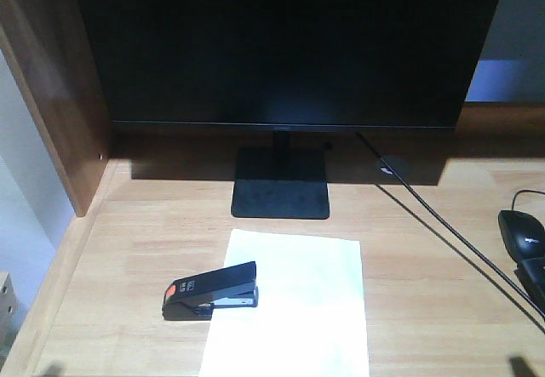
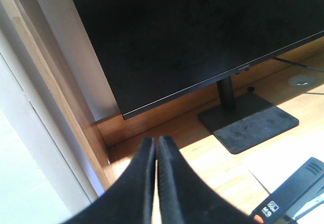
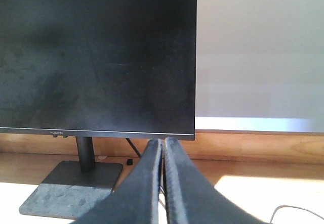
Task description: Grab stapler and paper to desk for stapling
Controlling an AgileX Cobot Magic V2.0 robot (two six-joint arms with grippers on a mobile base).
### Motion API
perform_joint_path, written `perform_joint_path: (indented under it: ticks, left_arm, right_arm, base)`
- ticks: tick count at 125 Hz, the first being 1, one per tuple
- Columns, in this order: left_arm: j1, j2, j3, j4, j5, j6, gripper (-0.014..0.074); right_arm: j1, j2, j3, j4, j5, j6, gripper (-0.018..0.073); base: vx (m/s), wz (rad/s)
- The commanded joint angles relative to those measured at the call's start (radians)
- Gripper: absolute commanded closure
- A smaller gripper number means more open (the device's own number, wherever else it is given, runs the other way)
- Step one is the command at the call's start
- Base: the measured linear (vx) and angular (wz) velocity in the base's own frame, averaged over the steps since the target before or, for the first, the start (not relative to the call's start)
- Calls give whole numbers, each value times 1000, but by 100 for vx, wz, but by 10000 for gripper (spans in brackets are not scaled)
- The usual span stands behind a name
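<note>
Since the stapler (image 1: 211, 289) already straddles the left edge of the paper (image 1: 289, 305) on the counter (image 1: 426, 266), I should leave them both there and keep my arms back. My left gripper (image 2: 156, 148) and right gripper (image 3: 163, 148) are both pinched closed, empty. The stapler is boxy matte black; the sheet is thin, smooth white.

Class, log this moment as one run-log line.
stapler: on paper's left edge | paper: flat on desk | left gripper: shut, empty | right gripper: shut, empty
</note>
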Motion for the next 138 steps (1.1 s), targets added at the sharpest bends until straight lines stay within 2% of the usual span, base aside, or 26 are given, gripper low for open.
perform_joint_path:
  ticks: [1, 7, 27, 62, 76, 101, 104, 124, 138]
  left_arm:
    - [-1, 5, -23, -65, -75, -14, 603]
    - [-1, 5, -23, -86, -91, -29, 603]
    - [11, 5, -23, -83, -108, -118, 603]
    - [148, -134, 52, -103, -112, -117, 603]
    - [194, -232, 135, -138, -112, -117, 603]
    - [265, -347, 300, -139, -118, -116, 603]
    - [281, -366, 357, -166, -130, -116, 603]
    - [287, -363, 455, -171, -225, -116, 603]
    - [287, -363, 454, -170, -214, -113, 603]
  right_arm:
    - [1, 8, -29, -11, -39, -10, 569]
    - [1, 8, -29, -11, -39, -10, 569]
    - [1, 8, -29, -11, -39, -10, 569]
    - [1, 8, -29, -11, -39, -10, 569]
    - [1, 8, -29, -11, -39, -10, 569]
    - [1, 8, -29, -11, -39, -10, 569]
    - [1, 8, -29, -11, -39, -10, 569]
    - [1, 8, -29, -11, -39, -11, 569]
    - [1, 8, -29, -11, -39, -11, 569]
  base:
    - [0, 0]
    - [0, 0]
    - [0, 0]
    - [0, 0]
    - [0, 0]
    - [0, 0]
    - [0, 0]
    - [0, 0]
    - [0, 0]
